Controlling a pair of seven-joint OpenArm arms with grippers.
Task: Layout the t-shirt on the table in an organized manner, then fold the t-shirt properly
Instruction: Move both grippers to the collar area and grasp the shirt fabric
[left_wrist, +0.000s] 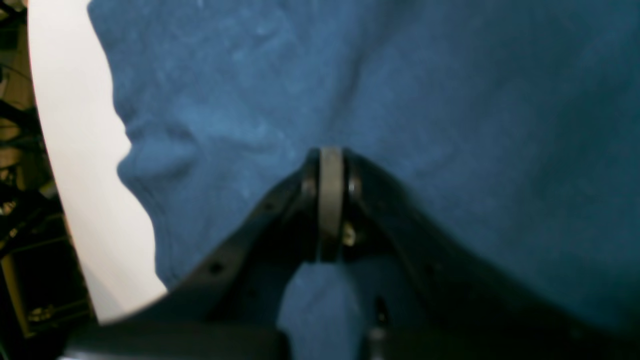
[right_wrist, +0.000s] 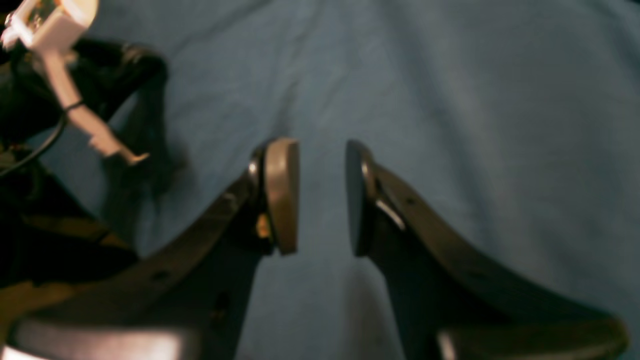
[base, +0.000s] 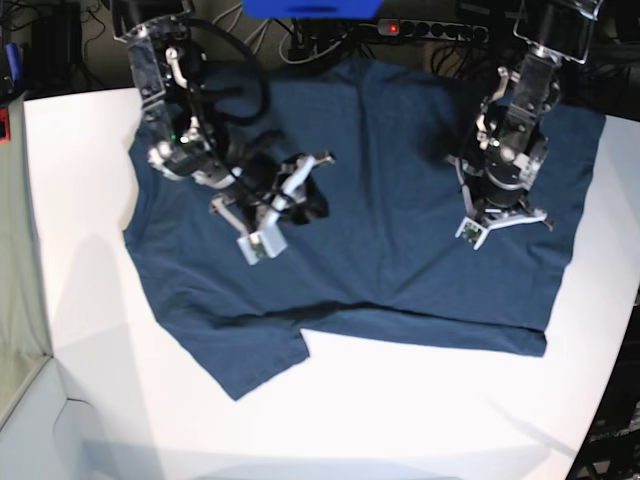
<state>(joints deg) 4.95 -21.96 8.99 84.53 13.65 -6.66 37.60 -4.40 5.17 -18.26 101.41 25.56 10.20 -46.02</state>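
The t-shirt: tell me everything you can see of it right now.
The t-shirt is plain dark navy, soft cotton-looking, spread mostly flat on the white table, with shallow wrinkles. One short sleeve points toward the base view's lower left; one side edge reaches the table's curved rim. The collar cannot be made out. The left hand is shut over the cloth near that edge; whether it pinches fabric I cannot tell. The right hand hangs open above the body, holding nothing.
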